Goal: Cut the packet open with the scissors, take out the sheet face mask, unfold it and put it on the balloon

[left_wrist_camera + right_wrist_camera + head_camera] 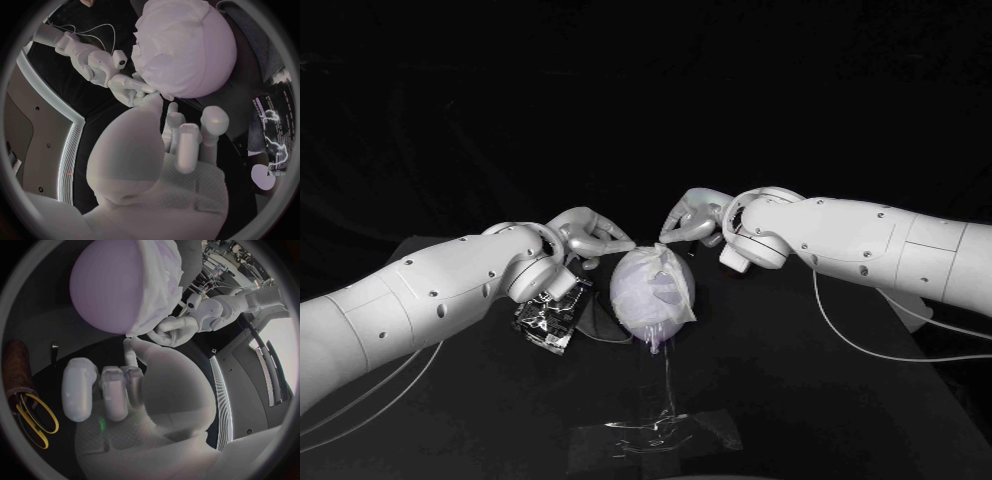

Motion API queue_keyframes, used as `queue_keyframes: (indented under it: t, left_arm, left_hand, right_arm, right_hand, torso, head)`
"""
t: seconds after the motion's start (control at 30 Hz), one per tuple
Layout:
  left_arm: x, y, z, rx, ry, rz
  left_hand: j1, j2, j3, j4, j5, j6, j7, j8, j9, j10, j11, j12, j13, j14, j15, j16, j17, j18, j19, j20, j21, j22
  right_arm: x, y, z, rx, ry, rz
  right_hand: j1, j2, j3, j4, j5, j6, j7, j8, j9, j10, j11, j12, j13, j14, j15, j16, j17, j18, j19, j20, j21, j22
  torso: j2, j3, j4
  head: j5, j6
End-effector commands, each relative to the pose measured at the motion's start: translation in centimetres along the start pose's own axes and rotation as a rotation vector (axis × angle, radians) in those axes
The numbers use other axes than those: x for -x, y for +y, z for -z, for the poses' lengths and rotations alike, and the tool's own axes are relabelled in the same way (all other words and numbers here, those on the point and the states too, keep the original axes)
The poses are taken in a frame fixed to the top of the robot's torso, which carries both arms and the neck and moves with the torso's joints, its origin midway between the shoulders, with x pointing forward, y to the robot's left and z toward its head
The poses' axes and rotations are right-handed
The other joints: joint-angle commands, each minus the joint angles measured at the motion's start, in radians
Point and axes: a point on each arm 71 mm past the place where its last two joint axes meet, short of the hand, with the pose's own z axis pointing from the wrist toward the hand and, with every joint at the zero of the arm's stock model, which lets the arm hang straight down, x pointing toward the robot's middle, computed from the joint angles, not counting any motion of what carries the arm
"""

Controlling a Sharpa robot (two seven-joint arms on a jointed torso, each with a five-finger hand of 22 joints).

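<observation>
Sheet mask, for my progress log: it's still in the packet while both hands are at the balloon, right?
No. The sheet mask already lies draped on the balloon, as the left wrist view shows. The left hand and right hand are indeed at the balloon.

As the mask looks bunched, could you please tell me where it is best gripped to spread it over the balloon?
Probably pinch the sheet mask at its crumpled free edge, where folds stand off the balloon, coming from the balloon's bare side; elsewhere it lies smoother, leaving little to pinch.
</observation>
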Motion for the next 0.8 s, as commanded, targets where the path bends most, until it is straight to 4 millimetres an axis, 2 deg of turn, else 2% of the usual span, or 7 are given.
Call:
queue_keyframes:
  t: [0.03,0.2,0.4,0.8]
  left_arm:
    - [-0.29,-0.21,-0.16,-0.003,0.019,-0.001]
    - [-0.39,-0.25,-0.33,-0.001,0.022,-0.003]
    - [-0.62,-0.34,-0.53,-0.001,0.034,-0.008]
    - [-0.71,-0.17,-0.73,0.011,0.048,-0.031]
  left_hand:
    - [-0.008,0.001,-0.006,0.001,0.002,-0.007,-0.002,-0.007,-0.001,0.003,0.002,0.003,0.0,0.012,0.003,0.005,0.025,-0.019,0.005,0.002,0.006,0.001]
    - [0.001,0.01,-0.002,-0.004,0.002,-0.005,-0.004,-0.008,-0.002,0.007,0.0,0.004,0.002,0.013,0.003,0.005,0.028,-0.019,0.007,0.003,0.009,0.004]
    - [0.047,0.034,0.023,-0.023,0.002,0.016,-0.012,-0.005,-0.001,0.014,-0.008,0.006,0.008,0.016,-0.003,0.006,0.036,-0.019,0.009,0.002,0.013,0.009]
    - [0.058,0.03,0.03,-0.027,0.002,0.01,-0.009,-0.014,-0.005,0.018,-0.007,0.005,0.012,0.021,-0.004,0.006,0.046,-0.021,0.016,0.0,0.02,0.02]
  right_arm:
    - [0.14,0.29,0.09,0.031,-0.032,-0.007]
    - [0.08,0.31,0.21,0.033,-0.031,-0.008]
    - [0.19,0.21,0.36,0.035,-0.04,-0.009]
    - [0.22,0.19,0.52,0.038,-0.044,-0.011]
  right_hand:
    - [-0.008,-0.008,0.01,-0.003,0.002,0.009,-0.017,0.06,0.078,0.106,-0.006,0.003,0.263,0.104,-0.009,0.004,0.263,-0.015,0.041,-0.007,0.005,0.213]
    - [-0.011,-0.009,0.016,-0.006,0.002,0.007,-0.018,0.066,0.085,0.106,-0.007,0.003,0.263,0.104,-0.01,0.004,0.263,-0.015,0.041,-0.008,0.006,0.214]
    - [-0.013,-0.009,0.021,-0.009,0.001,0.005,-0.018,0.07,0.089,0.106,-0.008,0.003,0.263,0.104,-0.01,0.004,0.263,-0.015,0.042,-0.008,0.008,0.214]
    - [-0.015,-0.011,0.025,-0.01,0.001,0.003,-0.018,0.073,0.093,0.106,-0.008,0.003,0.263,0.104,-0.011,0.004,0.263,-0.015,0.042,-0.009,0.008,0.214]
  torso:
    - [0.0,0.0005,-0.0008]
    - [0.001,0.0005,-0.0007]
    - [0.002,-0.0002,-0.0006]
    - [0.002,-0.0002,0.0002]
  head:
    - [0.0,0.0]
    - [-0.003,-0.001]
    - [-0.005,-0.001]
    - [-0.009,-0.006]
